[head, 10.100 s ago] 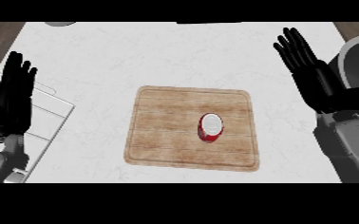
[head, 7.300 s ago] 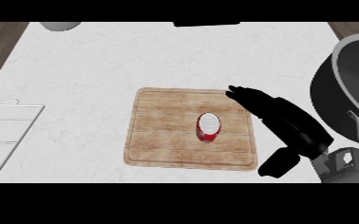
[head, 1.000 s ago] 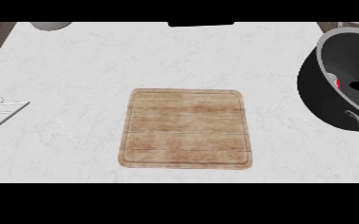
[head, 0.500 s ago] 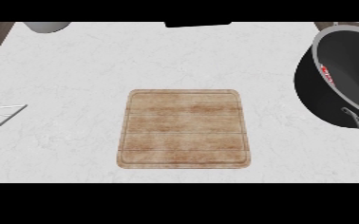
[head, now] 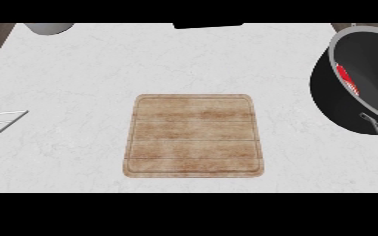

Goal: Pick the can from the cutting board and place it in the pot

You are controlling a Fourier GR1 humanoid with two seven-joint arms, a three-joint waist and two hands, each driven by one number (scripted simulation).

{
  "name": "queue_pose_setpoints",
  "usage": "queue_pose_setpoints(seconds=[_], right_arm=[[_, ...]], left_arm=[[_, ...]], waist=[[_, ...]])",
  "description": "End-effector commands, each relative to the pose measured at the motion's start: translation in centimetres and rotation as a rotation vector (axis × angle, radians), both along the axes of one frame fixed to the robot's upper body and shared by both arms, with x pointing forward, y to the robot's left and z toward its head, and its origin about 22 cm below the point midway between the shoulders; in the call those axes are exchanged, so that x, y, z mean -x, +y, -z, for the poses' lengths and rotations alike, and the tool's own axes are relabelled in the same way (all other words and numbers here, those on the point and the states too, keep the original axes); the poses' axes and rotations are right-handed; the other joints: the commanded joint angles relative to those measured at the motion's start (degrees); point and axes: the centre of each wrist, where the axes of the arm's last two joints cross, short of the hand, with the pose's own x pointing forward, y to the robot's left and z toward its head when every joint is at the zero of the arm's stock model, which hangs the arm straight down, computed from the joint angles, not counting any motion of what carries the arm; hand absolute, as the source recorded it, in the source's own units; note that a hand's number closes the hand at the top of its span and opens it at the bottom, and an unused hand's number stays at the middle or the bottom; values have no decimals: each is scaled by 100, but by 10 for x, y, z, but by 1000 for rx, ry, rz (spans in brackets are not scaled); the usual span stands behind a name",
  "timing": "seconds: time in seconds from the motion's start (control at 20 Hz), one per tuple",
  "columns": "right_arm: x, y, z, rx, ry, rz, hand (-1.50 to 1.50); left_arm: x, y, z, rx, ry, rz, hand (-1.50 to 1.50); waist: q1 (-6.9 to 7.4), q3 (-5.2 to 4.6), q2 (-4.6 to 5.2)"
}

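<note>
With the can (head: 347, 79) lying inside the pot (head: 332, 100) at right, board (head: 195, 136) bare and no hand visible, little risk remains beyond the pot being knocked.

A white marbled counter (head: 96, 70) is seen across the view. A grey round object (head: 49, 28) is cut off at the top left edge, a dark flat shape (head: 208, 25) at the top middle. A pale lined item (head: 10, 119) is glimpsed at the left edge.

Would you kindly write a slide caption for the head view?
Bare cutting board mid-counter; red can inside the black pot at right.
</note>
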Motion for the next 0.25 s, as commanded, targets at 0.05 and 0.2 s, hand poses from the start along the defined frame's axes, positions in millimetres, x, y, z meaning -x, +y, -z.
queue_pose_setpoints(seconds=[0.05, 0.2], right_arm=[[35, -29, 1, 2, -19, 17, -150], [53, -41, 9, -8, -5, 20, -150]], left_arm=[[-33, -69, 49, 232, 179, 91, 0], [-29, -68, 58, 266, 174, 90, 0]], waist=[[-65, 117, 106], [-80, 122, 113]])
